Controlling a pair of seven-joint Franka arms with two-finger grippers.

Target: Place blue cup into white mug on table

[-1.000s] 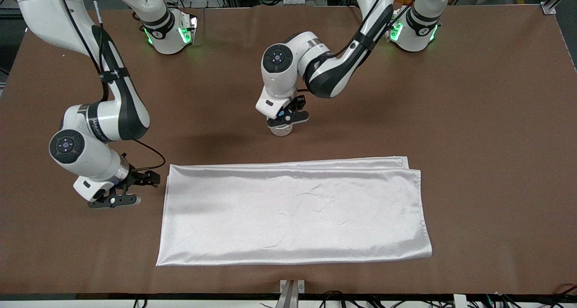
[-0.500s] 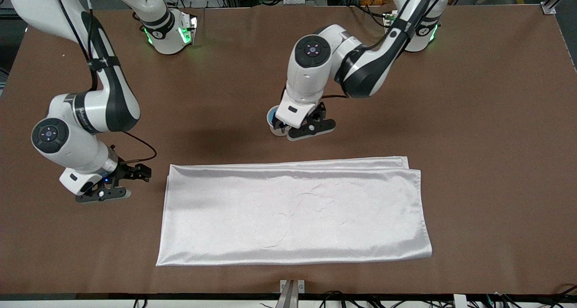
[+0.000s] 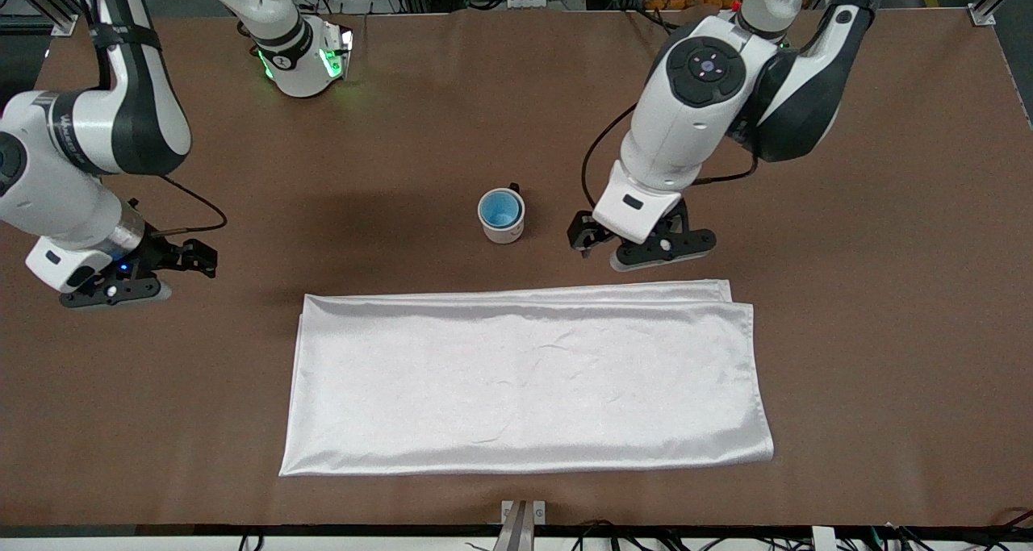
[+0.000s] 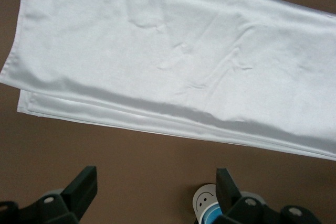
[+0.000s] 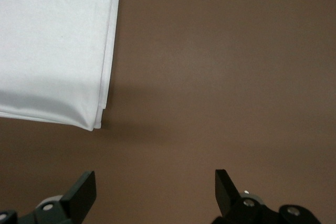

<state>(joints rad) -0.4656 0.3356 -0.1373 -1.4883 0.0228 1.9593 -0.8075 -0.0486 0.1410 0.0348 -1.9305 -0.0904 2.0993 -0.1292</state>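
The white mug [image 3: 502, 227] stands upright on the brown table [image 3: 847, 212], its black handle pointing toward the robots' bases. The blue cup [image 3: 499, 208] sits inside it. My left gripper [image 3: 641, 248] hangs open and empty over bare table beside the mug, toward the left arm's end. In the left wrist view the mug [image 4: 203, 199] shows a smiley face, with the blue cup [image 4: 212, 215] in it, just beside one finger of the left gripper [image 4: 156, 190]. My right gripper [image 3: 125, 281] is open and empty over the table at the right arm's end, as the right wrist view [image 5: 155, 190] confirms.
A shiny white cloth [image 3: 524, 381] lies folded flat on the table, nearer the front camera than the mug. Its edge reaches close under the left gripper. A corner of the cloth [image 5: 52, 40] shows in the right wrist view.
The left gripper opened, left the blue cup in the white mug, and moved up and away toward the left arm's end. The right arm drew back toward its own end.
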